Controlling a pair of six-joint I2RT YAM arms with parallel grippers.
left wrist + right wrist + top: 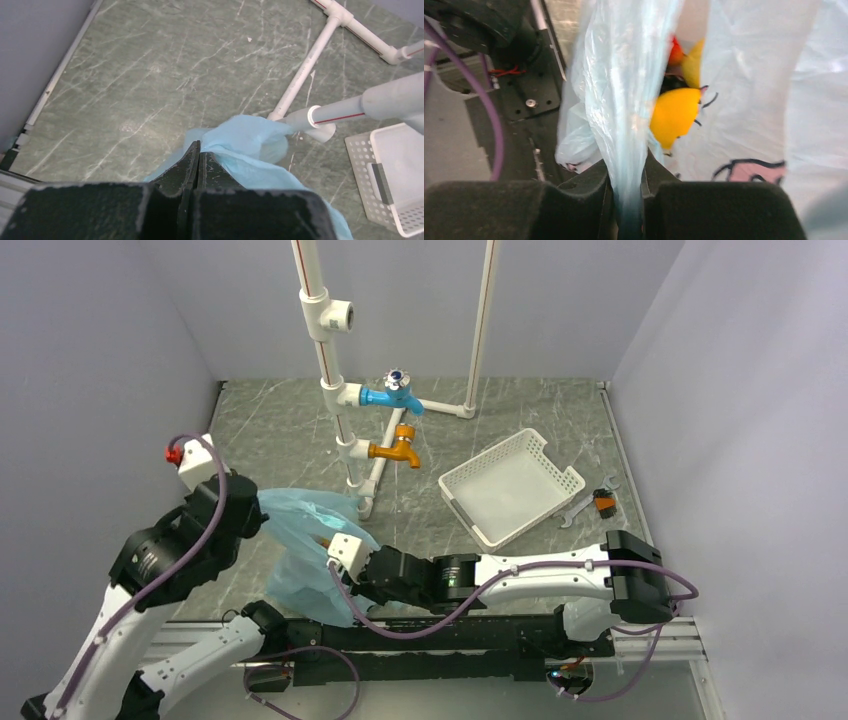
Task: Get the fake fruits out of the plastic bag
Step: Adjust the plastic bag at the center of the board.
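Observation:
The light-blue plastic bag [312, 540] hangs between both grippers at the near left. My left gripper [199, 148] is shut on a bunched edge of the plastic bag [250, 132]; from above the left gripper [258, 518] is at the bag's left side. My right gripper [626, 172] is shut on a gathered fold of the plastic bag [621, 75]; from above the right gripper [345, 578] is at its near right. Inside the bag lie the fake fruits: an orange-yellow one [674, 115], a pale yellow one [694, 62], a red one [675, 52] and a dark one [671, 83].
A white slotted basket [510, 485] stands right of centre. A white pipe frame [330, 390] carries a blue tap [393, 395] and an orange tap [395, 450], close behind the bag. A wrench [585, 502] and a small orange-black part [605, 503] lie at the right.

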